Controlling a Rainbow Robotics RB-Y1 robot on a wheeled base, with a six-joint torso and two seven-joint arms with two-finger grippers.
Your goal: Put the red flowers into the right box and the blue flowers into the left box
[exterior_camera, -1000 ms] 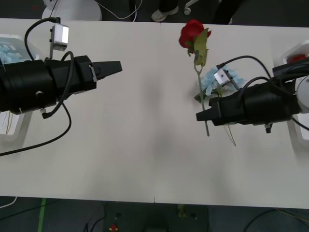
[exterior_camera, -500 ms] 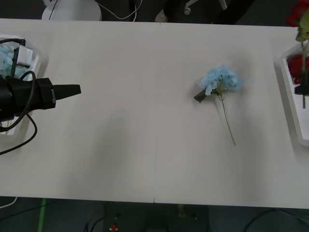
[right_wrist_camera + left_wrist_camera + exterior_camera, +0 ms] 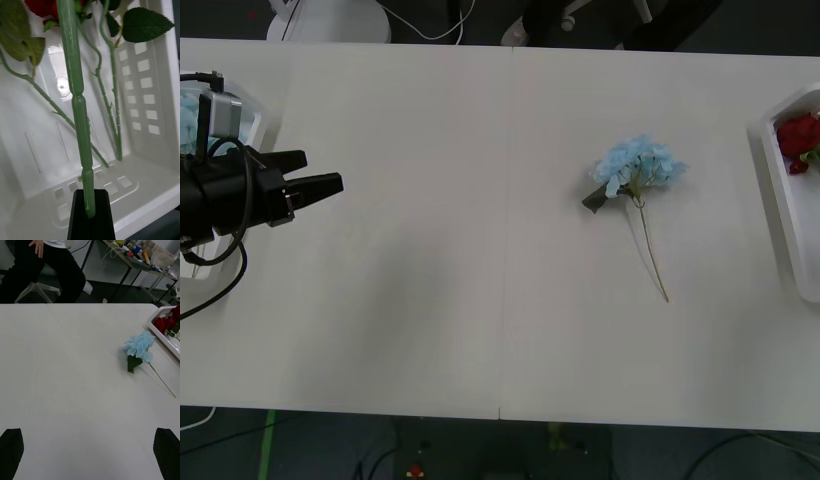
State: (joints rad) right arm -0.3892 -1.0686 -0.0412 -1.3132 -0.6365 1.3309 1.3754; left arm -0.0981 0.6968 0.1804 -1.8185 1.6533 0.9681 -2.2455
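One blue flower [image 3: 638, 166] lies on the table right of centre, its thin stem trailing toward the front edge; it appears too in the left wrist view [image 3: 139, 347]. More blue flowers [image 3: 188, 110] sit in the left box [image 3: 264, 122]. My left gripper [image 3: 320, 172] hovers open beside that box with nothing between its fingers [image 3: 11, 452]. Red flowers [image 3: 797, 135] rest in the right box [image 3: 780, 220]. My right gripper [image 3: 90, 213] is shut on a red flower's green stem [image 3: 77, 93], held over the inside of the right box [image 3: 150, 112], where other stems lie.
The white table [image 3: 480, 250] has wide bare room between the boxes. A person sits on a chair beyond the far edge [image 3: 41, 262]. A cluttered desk [image 3: 150, 257] stands in the room behind.
My right arm carried the red flower from mid-table off to the right box, leaving the front view. My left arm pulled back toward the left box and its fingers stayed open.
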